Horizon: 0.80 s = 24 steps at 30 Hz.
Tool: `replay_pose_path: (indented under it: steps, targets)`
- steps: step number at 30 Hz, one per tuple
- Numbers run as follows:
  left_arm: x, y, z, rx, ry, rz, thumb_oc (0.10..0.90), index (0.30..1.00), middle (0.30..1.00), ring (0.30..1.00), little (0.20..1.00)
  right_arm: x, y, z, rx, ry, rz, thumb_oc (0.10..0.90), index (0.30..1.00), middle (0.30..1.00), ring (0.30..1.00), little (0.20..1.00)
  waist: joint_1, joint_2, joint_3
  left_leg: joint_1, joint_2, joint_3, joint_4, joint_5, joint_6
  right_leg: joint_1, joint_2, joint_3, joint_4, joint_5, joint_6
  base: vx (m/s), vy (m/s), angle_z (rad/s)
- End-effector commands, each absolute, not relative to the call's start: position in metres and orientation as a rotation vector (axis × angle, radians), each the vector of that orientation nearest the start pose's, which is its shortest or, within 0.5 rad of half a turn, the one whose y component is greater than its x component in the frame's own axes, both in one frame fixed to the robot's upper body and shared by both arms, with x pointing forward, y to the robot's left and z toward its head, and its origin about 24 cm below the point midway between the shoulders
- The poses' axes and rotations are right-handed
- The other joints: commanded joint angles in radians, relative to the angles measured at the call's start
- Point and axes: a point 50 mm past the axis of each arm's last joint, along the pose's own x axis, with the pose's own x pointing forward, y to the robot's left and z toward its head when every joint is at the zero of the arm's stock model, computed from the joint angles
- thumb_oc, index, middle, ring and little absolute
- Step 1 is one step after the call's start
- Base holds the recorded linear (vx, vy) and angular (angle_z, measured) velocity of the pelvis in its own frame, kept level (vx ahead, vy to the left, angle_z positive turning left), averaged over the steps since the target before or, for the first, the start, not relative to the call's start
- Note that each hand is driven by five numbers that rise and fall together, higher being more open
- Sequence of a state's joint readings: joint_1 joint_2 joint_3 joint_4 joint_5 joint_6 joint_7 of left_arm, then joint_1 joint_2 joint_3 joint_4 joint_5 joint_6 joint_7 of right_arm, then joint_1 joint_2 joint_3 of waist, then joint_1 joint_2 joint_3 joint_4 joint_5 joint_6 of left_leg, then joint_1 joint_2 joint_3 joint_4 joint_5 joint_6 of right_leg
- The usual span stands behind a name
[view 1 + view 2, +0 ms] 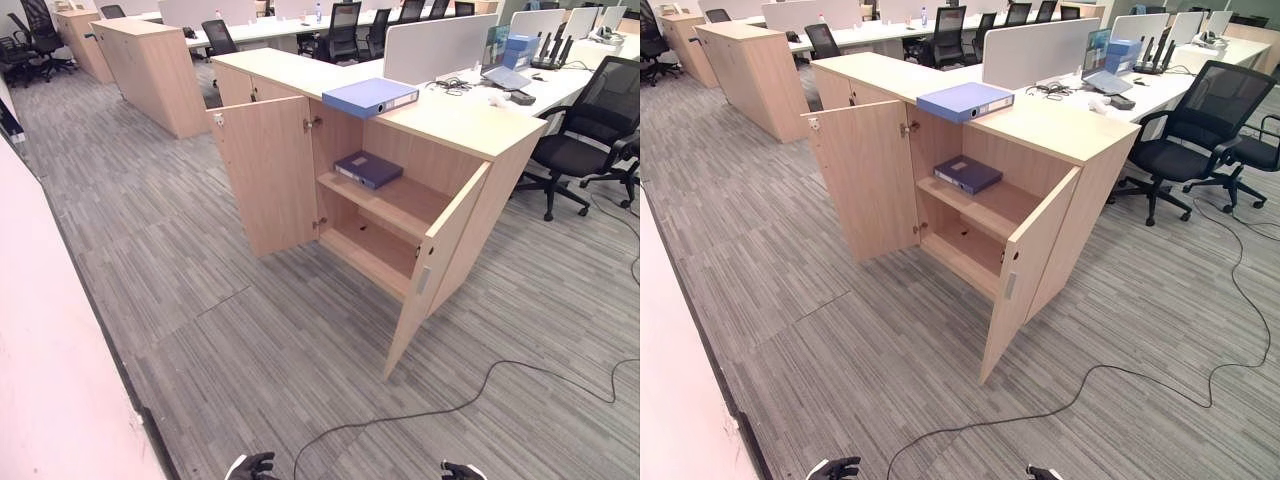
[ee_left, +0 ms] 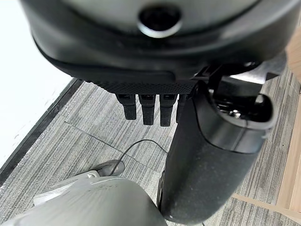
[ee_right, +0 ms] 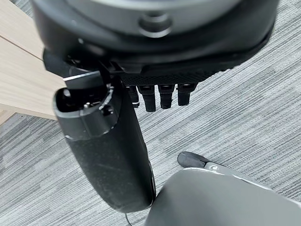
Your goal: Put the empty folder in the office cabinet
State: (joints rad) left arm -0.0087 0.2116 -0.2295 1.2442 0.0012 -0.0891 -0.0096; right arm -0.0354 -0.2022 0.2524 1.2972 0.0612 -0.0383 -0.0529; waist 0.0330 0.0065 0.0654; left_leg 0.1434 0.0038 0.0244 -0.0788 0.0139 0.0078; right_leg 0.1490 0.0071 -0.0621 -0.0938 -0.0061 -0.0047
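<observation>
Folder [image 1: 370,97], light blue, lies flat on top of the office cabinet [image 1: 455,125], over the open compartment and close to the cabinet's front edge, with its spine label facing right. Nothing rests on it and neither hand touches it. Below it both cabinet doors stand wide open: the left door [image 1: 265,172] swings out to the left, the right door [image 1: 432,262] swings toward the near side. Inside, a middle shelf [image 1: 395,203] carries a dark blue binder [image 1: 367,169] lying flat toward the left end. The bottom compartment under the shelf looks bare as far as I can see into it.

Both hands hang low, well apart from the cabinet, at the near edge of the grey carpet [image 1: 200,300]. The left hand [image 2: 150,106] has its fingers straight and relaxed, pointing down at the floor, the thumb alongside them, holding nothing. The right hand [image 3: 160,96] is the same: fingers extended and loose, thumb out beside them, empty.

To the right of the cabinet a black office chair [image 1: 1195,140] stands by a white desk [image 1: 1160,95] with a laptop [image 1: 1105,80] on it. Further off, another wooden cabinet [image 1: 150,70] stands to the left, with more chairs and desks behind it.
</observation>
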Motion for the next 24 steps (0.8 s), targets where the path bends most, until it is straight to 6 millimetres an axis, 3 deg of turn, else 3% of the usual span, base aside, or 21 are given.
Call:
replay_pose_path:
  steps: [1, 9, 12, 16, 19, 20, 21, 24]
  targets:
    - [0.112, 0.213, -0.16, 0.288, 1.121, -0.07, 0.8, 0.9, 0.9, 0.9, 0.9, 0.086, -0.226, -0.165, -0.332, 1.248, -0.019, 0.8, 0.9, 0.9, 0.9, 0.9, 0.021, -0.042, -0.003, 0.028, 0.004, -0.001, -0.008, -0.063, -0.02, 0.005, -0.076, -0.03, 0.019, 0.036, 0.084, 0.0, 0.0, 0.0]
    - [0.111, 0.211, -0.16, 0.285, 1.124, -0.072, 0.8, 0.9, 0.9, 0.9, 0.9, 0.084, -0.225, -0.166, -0.327, 1.253, -0.017, 0.8, 0.9, 0.9, 0.9, 0.9, 0.021, -0.045, -0.005, 0.028, 0.003, 0.0, -0.008, -0.062, -0.02, 0.005, -0.076, -0.03, 0.018, 0.038, 0.085, 0.0, 0.0, 0.0]
    - [0.117, 0.213, -0.157, 0.279, 1.089, -0.064, 0.8, 0.9, 0.9, 0.9, 0.9, 0.096, -0.225, -0.163, -0.285, 1.196, -0.05, 0.8, 0.9, 0.9, 0.9, 0.9, 0.02, -0.046, -0.005, 0.026, 0.003, 0.002, -0.008, -0.062, -0.02, 0.003, -0.078, -0.032, 0.018, 0.039, 0.086, 0.0, 0.0, 0.0]
    - [0.146, 0.218, -0.144, 0.218, 0.961, -0.016, 0.8, 0.9, 0.9, 0.9, 0.9, 0.131, -0.231, -0.149, -0.231, 1.044, -0.093, 0.8, 0.9, 0.9, 0.9, 0.9, 0.02, -0.045, -0.003, 0.021, 0.001, 0.003, -0.008, -0.061, -0.021, -0.002, -0.081, -0.03, 0.017, 0.045, 0.089, 0.0, 0.0, 0.0]
    - [0.166, 0.226, -0.13, 0.166, 0.853, 0.036, 0.8, 0.9, 0.9, 0.9, 0.9, 0.138, -0.239, -0.139, -0.184, 0.959, -0.123, 0.8, 0.9, 0.9, 0.9, 0.9, 0.014, -0.046, 0.0, 0.02, 0.002, 0.009, -0.008, -0.061, -0.023, -0.007, -0.081, -0.032, 0.017, 0.046, 0.092, -0.01, -0.002, 0.0]
    - [0.182, 0.247, -0.105, 0.385, 0.68, 0.005, 0.8, 0.9, 0.9, 0.9, 0.9, 0.138, -0.241, -0.13, -0.156, 0.869, -0.127, 0.8, 0.9, 0.9, 0.9, 0.9, 0.015, -0.047, 0.004, 0.017, 0.001, 0.011, -0.008, -0.052, -0.025, -0.01, -0.083, -0.032, 0.019, 0.053, 0.093, 0.0, 0.0, 0.0]
    - [0.181, 0.248, -0.101, 0.278, 0.651, 0.046, 0.8, 0.9, 0.9, 0.9, 0.9, 0.146, -0.245, -0.116, -0.185, 0.763, -0.146, 0.8, 0.9, 0.9, 0.9, 0.9, 0.014, -0.047, 0.003, 0.018, 0.002, 0.009, -0.008, -0.061, -0.026, -0.007, -0.083, -0.033, 0.017, 0.046, 0.095, 0.0, 0.0, 0.0]
    - [0.168, 0.249, -0.1, 0.192, 0.624, 0.07, 0.8, 0.9, 0.9, 0.9, 0.9, 0.139, -0.242, -0.111, -0.137, 0.712, -0.145, 0.8, 0.9, 0.9, 0.9, 0.9, 0.015, -0.048, 0.004, 0.016, 0.002, 0.008, -0.008, -0.06, -0.026, -0.007, -0.086, -0.036, 0.018, 0.047, 0.099, 0.0, 0.0, -0.01]
